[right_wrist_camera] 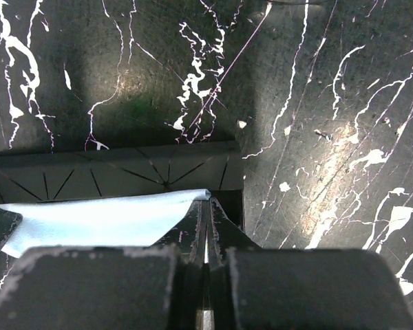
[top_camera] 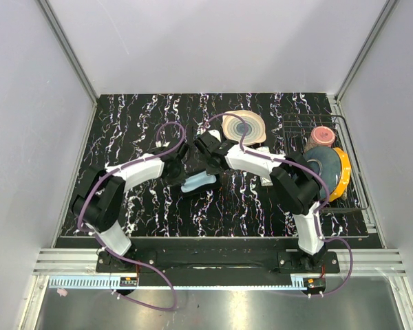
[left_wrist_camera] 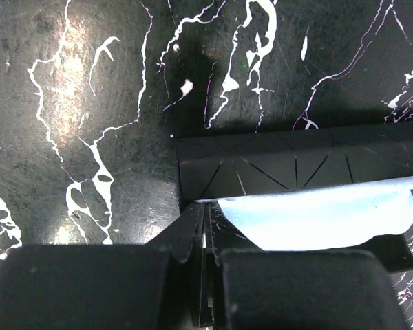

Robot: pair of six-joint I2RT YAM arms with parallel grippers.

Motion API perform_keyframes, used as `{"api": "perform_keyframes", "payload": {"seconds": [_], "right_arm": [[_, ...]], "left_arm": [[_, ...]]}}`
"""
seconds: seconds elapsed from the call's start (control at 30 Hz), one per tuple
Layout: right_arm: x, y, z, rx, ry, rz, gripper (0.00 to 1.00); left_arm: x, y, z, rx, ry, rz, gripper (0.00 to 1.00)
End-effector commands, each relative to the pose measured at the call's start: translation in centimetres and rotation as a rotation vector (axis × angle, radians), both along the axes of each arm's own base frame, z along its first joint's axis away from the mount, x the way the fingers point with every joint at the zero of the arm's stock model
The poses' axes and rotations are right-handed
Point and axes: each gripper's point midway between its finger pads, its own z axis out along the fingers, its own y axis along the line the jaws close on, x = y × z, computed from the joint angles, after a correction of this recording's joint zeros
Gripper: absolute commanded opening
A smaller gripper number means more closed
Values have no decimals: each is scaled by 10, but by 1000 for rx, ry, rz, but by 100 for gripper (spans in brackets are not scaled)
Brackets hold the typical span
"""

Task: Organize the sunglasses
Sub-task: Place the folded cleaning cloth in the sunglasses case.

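Observation:
The sunglasses show in no view. A light blue cloth (top_camera: 197, 182) hangs between the two grippers at the table's middle. My left gripper (top_camera: 179, 173) (left_wrist_camera: 203, 208) is shut on one end of the cloth (left_wrist_camera: 316, 216). My right gripper (top_camera: 211, 166) (right_wrist_camera: 206, 205) is shut on the other end, where the cloth's (right_wrist_camera: 96, 220) corner curls at the fingertips. Right behind the cloth lies a flat black case (left_wrist_camera: 275, 165) (right_wrist_camera: 110, 168) with thin lines radiating across it.
A plate with coloured rings (top_camera: 244, 127) sits at the back centre. A wire rack (top_camera: 351, 148) at the right holds a pink cup (top_camera: 321, 135), a blue plate (top_camera: 323, 168) and an orange plate (top_camera: 343, 175). A small white object (top_camera: 266, 180) lies beside the right arm.

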Motion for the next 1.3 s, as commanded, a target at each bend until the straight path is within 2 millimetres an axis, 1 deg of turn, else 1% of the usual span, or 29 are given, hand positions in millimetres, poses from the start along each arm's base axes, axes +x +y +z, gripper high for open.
{"api": "perform_keyframes", "payload": {"seconds": [0.0, 0.3, 0.4, 0.6, 0.73, 0.83, 0.87, 0.9, 0.93, 0.97, 1.0, 1.03, 1.07, 1.1, 1.2, 1.27], "right_arm": [[11, -4, -5, -5, -26, -32, 0], [15, -9, -18, -29, -40, -48, 0], [17, -11, -19, -33, -50, -64, 0], [23, -15, -15, -32, -91, -106, 0], [28, -14, -12, -18, -119, -118, 0], [27, -13, -12, -15, -118, -115, 0], [27, -12, -12, -10, -116, -114, 0], [27, -12, -8, -3, -118, -116, 0], [27, -13, -8, -2, -117, -117, 2], [26, -13, -6, 0, -119, -117, 3], [27, -13, -1, 8, -127, -120, 4], [27, -13, 1, 12, -130, -120, 5], [27, -13, 3, 14, -134, -121, 9], [27, -13, 7, 17, -140, -121, 10], [28, -12, 15, 24, -153, -123, 16], [30, -12, 18, 26, -156, -123, 20]], "left_arm": [[10, 6, 0, 45, -29, 18, 0], [19, 5, 3, 52, -55, 21, 0], [21, 4, 2, 56, -55, 19, 0], [28, 4, 3, 69, -71, 26, 0], [26, 7, 0, 81, -63, 34, 0], [23, 11, -2, 102, -45, 43, 4], [24, 13, 0, 108, -47, 50, 9], [24, 14, 0, 115, -46, 53, 11], [22, 16, 1, 123, -39, 57, 14], [23, 16, 3, 127, -42, 62, 20], [23, 17, 6, 126, -46, 63, 23], [22, 17, 8, 127, -44, 64, 27], [22, 17, 10, 126, -47, 66, 30], [22, 18, 13, 126, -51, 69, 35], [22, 18, 18, 129, -47, 67, 39], [22, 19, 21, 134, -42, 70, 39]]}}
